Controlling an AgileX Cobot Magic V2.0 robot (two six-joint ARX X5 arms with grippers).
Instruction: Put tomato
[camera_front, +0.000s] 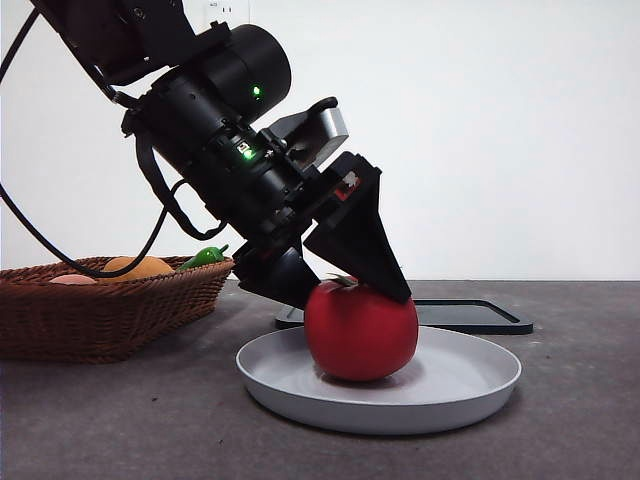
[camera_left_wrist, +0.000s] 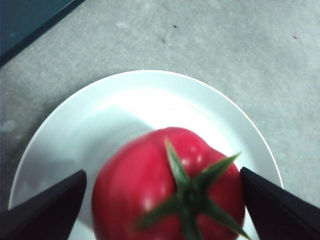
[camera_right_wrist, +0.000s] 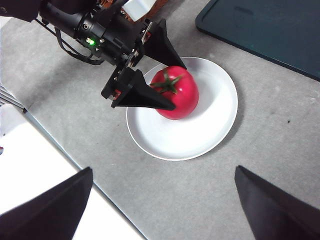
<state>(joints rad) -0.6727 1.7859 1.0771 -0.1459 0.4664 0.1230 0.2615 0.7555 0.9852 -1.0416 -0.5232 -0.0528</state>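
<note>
While my left gripper (camera_front: 345, 285) leans down over the white plate (camera_front: 470, 385), the tomato (camera_front: 361, 330) sits between its two black jaws with its green stem cap facing up toward my wrist. From my left wrist view the jaws stand wide, one on each side of the fruit, and I see a sliver of plate between the left-side jaw and the red skin, so I judge they are not clamping. The tomato rests on the plate, a little off its middle, on the side nearer the wicker basket (camera_front: 110, 310). It is roundish, with no real long axis, so what matters is that it lies between my jaws; lifting straight up should clear it. My right gripper (camera_right_wrist: 162, 210) hangs high above the table, jaws wide, holding nothing, well apart from the plate. The basket holds an orange fruit (camera_front: 137, 267) and a green pepper (camera_front: 205, 256). A dark tray (camera_front: 470, 315) lies behind the plate.
</note>
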